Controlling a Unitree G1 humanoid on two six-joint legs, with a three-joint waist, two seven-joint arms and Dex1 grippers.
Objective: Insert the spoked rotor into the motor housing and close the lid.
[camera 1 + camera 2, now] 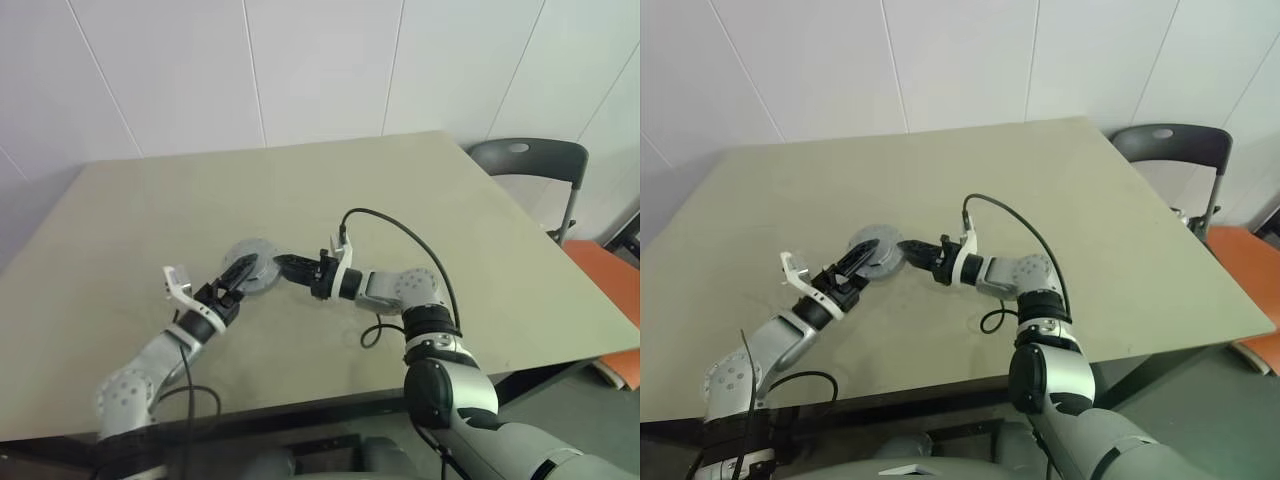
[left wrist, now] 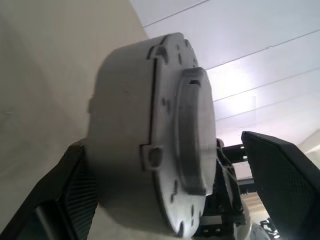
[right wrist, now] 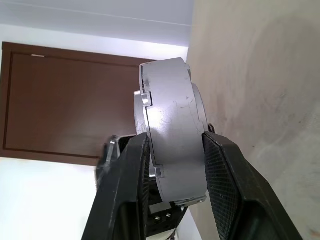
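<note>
**Grey metal assembly gripped at its rim, lid apparently on**

Grey cast metal is what we see between the fingers: the motor housing [image 3: 172,130] with the lid [image 2: 192,135] seated on it forms one thick round puck. It is held flat just above the table [image 1: 420,200], near the front middle, between the two arms. We cannot see the spoked rotor; we judge it is inside.

The right gripper [image 1: 285,267] has its two black fingers [image 3: 227,175] pressed on the opposite flat faces of the puck, a narrow, firm pinch. The left gripper [image 1: 236,274] stands wide, one finger on each side of the puck; we cannot tell whether either touches.

Handling, our estimate:
- Rigid and fairly heavy for its size, so no squeeze damage is expected.
- Smooth painted faces could slip under a face pinch if the puck tilts.
- Rim notches and the raised boss on the lid give better purchase.
- A face-to-face grip also presses lid and housing together.

The table is matte beige laminate, flat and bare around the work. White panelled walls stand behind, a dark chair [image 1: 530,165] at the far right corner, and an orange object [image 1: 605,280] beside it.
</note>
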